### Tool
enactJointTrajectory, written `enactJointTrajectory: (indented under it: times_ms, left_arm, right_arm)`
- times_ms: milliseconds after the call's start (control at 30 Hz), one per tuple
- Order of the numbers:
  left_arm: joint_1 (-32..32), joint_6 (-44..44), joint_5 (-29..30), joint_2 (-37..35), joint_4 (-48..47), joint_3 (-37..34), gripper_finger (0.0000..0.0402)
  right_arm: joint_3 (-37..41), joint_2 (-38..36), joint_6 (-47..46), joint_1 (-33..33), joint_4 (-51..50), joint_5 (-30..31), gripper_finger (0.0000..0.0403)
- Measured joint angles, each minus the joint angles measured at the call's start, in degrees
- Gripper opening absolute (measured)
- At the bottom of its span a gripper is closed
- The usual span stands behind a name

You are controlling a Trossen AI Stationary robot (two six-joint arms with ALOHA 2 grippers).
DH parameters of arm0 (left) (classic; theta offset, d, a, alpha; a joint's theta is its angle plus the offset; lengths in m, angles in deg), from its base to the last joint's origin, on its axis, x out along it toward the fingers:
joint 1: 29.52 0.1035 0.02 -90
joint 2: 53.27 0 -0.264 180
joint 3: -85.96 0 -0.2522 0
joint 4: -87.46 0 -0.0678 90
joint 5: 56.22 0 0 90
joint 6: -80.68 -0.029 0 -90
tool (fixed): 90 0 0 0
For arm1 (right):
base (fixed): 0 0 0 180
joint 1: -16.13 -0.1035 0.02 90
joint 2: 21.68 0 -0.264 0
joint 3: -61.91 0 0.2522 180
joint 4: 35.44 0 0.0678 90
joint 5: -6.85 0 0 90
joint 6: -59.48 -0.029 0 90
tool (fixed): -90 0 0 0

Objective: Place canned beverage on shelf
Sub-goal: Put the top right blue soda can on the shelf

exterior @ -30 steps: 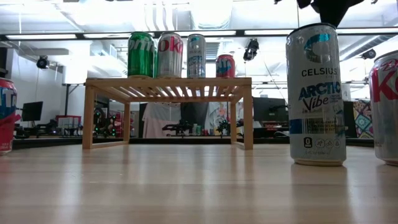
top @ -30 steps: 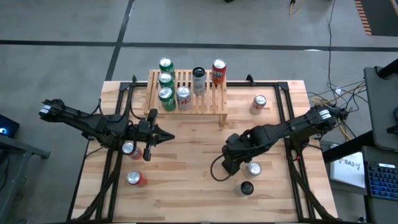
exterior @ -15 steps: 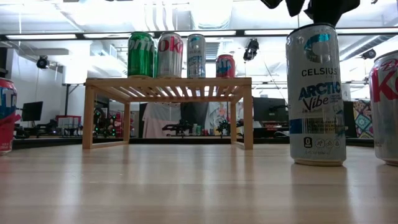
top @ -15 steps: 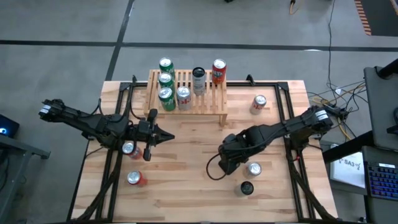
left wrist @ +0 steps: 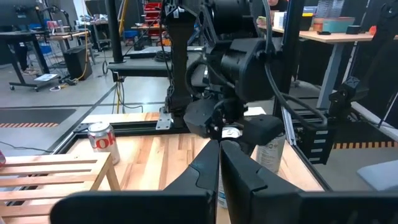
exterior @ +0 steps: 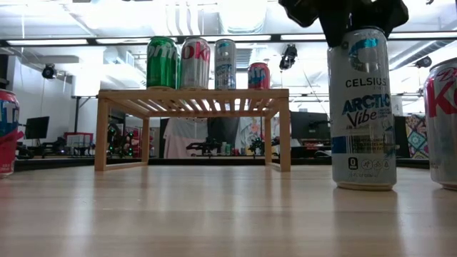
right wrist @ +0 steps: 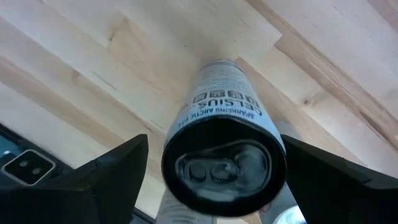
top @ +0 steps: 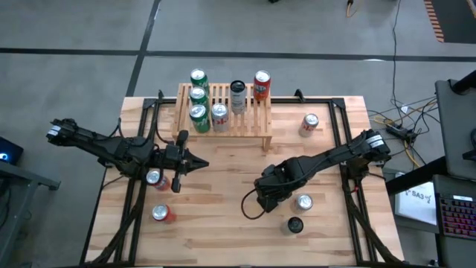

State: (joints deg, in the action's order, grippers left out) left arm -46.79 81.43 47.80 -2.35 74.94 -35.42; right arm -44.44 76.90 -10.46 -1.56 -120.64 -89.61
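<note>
Left arm extends from the table's left edge toward centre, held high and roughly level; left gripper has its fingers pressed together with nothing between them, tip pointing toward the middle of the table. Right arm reaches in from the right edge, bent down at the wrist so the right gripper points at the tabletop. Its two fingers stand wide apart, one on each side, gripping nothing.

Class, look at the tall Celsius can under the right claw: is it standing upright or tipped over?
Upright. In the low view the Celsius can stands flat on the table, lettering level; the right wrist view looks straight down on its top, between the open claw fingers.
</note>
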Motion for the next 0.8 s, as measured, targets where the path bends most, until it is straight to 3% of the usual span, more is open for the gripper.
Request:
enactJointTrajectory:
  times_ms: [300, 567, 800]
  left_arm:
    - [0.0, 0.0, 0.0, 0.0, 0.0, 0.0, 0.0]
    - [0.0, 0.0, 0.0, 0.0, 0.0, 0.0, 0.0]
    - [0.0, 1.3, 0.0, 0.3, 0.2, 0.0, 0.0]
  right_arm:
    - [0.0, 0.9, 1.9, 0.2, -0.1, 1.7, 0.0315]
    - [0.0, 1.1, 2.1, 0.3, 0.0, 1.9, 0.0239]
    - [-0.6, 1.0, 3.5, 0.3, 0.2, 4.3, 0.0239]
